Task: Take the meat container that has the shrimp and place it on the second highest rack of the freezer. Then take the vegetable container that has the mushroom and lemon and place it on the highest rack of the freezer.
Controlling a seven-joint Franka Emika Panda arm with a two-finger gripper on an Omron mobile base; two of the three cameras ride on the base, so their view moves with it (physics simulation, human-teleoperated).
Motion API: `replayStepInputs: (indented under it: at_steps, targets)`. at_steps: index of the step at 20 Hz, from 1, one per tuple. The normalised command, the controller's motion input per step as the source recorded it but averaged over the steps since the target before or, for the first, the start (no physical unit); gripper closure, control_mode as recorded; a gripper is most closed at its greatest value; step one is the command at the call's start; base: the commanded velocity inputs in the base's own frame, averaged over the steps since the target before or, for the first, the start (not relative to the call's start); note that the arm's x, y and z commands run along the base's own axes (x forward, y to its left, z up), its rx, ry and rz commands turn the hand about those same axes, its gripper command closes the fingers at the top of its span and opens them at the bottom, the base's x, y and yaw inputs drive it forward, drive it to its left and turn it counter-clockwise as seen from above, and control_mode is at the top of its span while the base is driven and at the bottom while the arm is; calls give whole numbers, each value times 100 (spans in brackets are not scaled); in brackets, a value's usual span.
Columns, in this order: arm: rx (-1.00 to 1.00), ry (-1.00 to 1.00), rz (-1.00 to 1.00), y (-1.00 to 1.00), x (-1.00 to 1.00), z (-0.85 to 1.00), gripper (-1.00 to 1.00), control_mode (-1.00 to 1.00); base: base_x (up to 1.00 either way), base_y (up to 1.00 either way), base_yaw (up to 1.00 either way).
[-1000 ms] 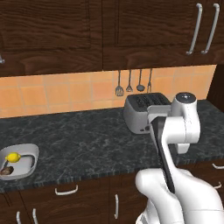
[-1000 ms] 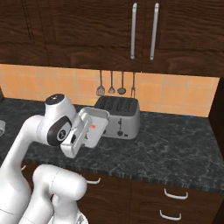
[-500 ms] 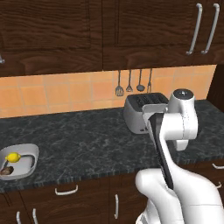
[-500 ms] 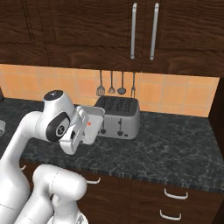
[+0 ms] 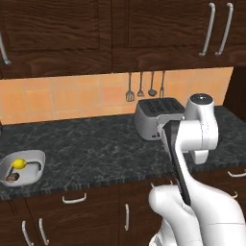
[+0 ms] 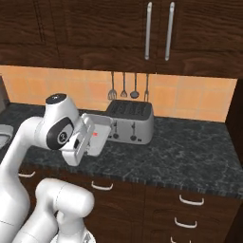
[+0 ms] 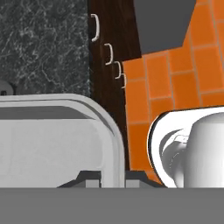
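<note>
carrying looks like the step in hand: the gripper (image 7: 113, 177) is pinched narrow on the rim of a shallow white plastic meat tray (image 6: 98, 134), held up in front of the arm above the dark speckled stone counter (image 5: 96, 149), just beside the boxy silver toaster (image 6: 130, 122). in the right base view the tray seems tipped well off level, its inside turned toward the camera, with the small orange-red shrimp (image 6: 96, 134) showing as a red speck on it. that tilt is the first worry, since a loose shrimp could slide to the low edge and drop out during a swing or a turn of the wrist. the second is the hold itself: the fingers bite only one thin edge, so the tray's free end can sag, twist or slip out if the arm moves sharply or the base jolts. the third is clearance, because the toaster is close and a wide sweep could knock the tray's far corner against it and lever it out of the jaws. the other load, a white oval vegetable tray (image 5: 41, 158) with the bright yellow lemon (image 5: 19, 163) and the dark brown mushroom (image 5: 10, 177), sits at the counter's left end near the front edge, well apart from the arm, so a careless pass on that side could nudge it off.
</note>
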Motion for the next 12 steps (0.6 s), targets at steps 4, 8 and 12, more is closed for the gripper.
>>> replayStepInputs:
  at_steps: [4,8,12]
  targets:
    - [0,0,0,0,0,0,100,100,-16,97,-9]
    - [0,0,0,0,0,0,100,100,-23,73,-66]
    - [0,0,0,0,0,0,100,100,-32,0,-97]
